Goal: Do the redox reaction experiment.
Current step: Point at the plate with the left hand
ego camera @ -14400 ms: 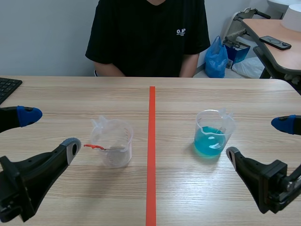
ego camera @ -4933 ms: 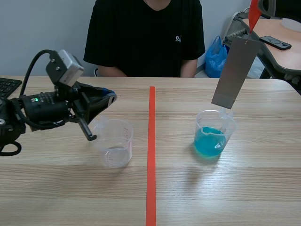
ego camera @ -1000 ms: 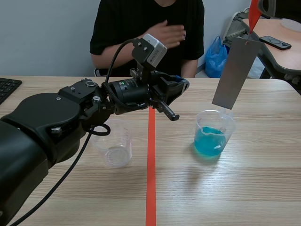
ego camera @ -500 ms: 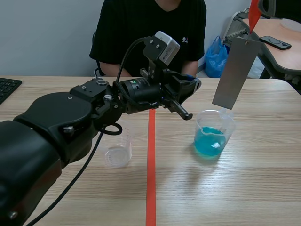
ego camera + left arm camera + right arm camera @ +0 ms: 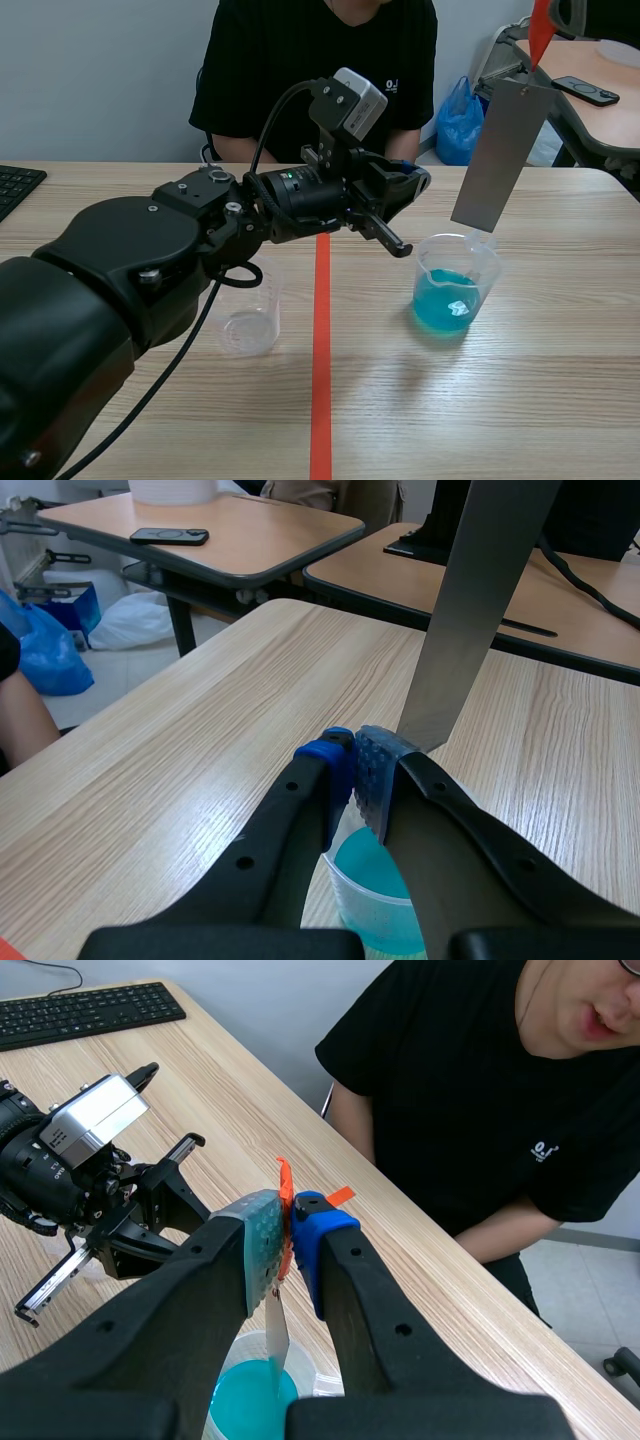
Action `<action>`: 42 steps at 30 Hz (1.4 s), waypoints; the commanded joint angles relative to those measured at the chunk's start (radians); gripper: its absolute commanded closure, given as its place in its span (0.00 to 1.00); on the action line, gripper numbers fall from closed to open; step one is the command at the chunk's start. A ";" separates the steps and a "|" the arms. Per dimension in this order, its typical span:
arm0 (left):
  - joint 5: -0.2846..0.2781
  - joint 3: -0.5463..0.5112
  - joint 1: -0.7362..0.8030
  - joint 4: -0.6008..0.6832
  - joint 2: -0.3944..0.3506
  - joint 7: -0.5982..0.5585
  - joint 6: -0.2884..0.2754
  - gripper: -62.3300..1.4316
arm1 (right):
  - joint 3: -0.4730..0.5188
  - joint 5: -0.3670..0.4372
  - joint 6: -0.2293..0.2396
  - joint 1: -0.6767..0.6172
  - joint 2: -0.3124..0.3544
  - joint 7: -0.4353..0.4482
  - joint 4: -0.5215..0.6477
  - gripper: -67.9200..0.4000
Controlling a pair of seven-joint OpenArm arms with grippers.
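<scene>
Scene, left arm: enters from the left and reaches past the red tape line (image 5: 320, 380); the left gripper (image 5: 408, 215) is raised just beside the blue-liquid beaker (image 5: 448, 295).
Scene, blue-liquid beaker: right of the line, midway between the tabletop's (image 5: 520, 400) near and far edges.
Scene, metal strip (image 5: 500, 150): hangs tilted, its lower end just above the beaker's rim.
Scene, empty beaker (image 5: 248, 330): left of the line, partly behind the arm.
Left wrist, left gripper: fingers together on nothing, over the blue-liquid beaker; strip end just ahead.
Right wrist, right gripper (image 5: 288, 1222): clamped on the strip's orange-red tab (image 5: 284, 1185); strip hangs over the blue liquid, contact unclear.

Small white logo (image 5: 545, 1148) on black shirt (image 5: 470, 1080), lettering too small to read
</scene>
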 commanded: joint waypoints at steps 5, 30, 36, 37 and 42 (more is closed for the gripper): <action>-0.013 0.000 -0.017 0.024 0.008 -0.015 0.001 0.93 | 0.012 0.014 -0.003 0.017 0.011 0.016 0.013 0.97; -0.156 -0.048 0.092 0.264 -0.391 -0.029 0.035 0.93 | 0.012 0.014 -0.003 0.017 0.011 0.016 0.013 0.97; -0.140 -0.188 0.257 0.402 -0.554 -0.018 0.036 0.93 | 0.012 0.014 -0.003 0.017 0.011 0.016 0.013 0.97; -0.135 -0.220 0.291 0.417 -0.575 -0.018 0.036 0.93 | 0.012 0.014 -0.003 0.017 0.011 0.016 0.013 0.97; -0.076 -0.394 0.474 0.466 -0.651 -0.018 0.072 0.93 | 0.012 0.014 -0.003 0.017 0.011 0.016 0.013 0.97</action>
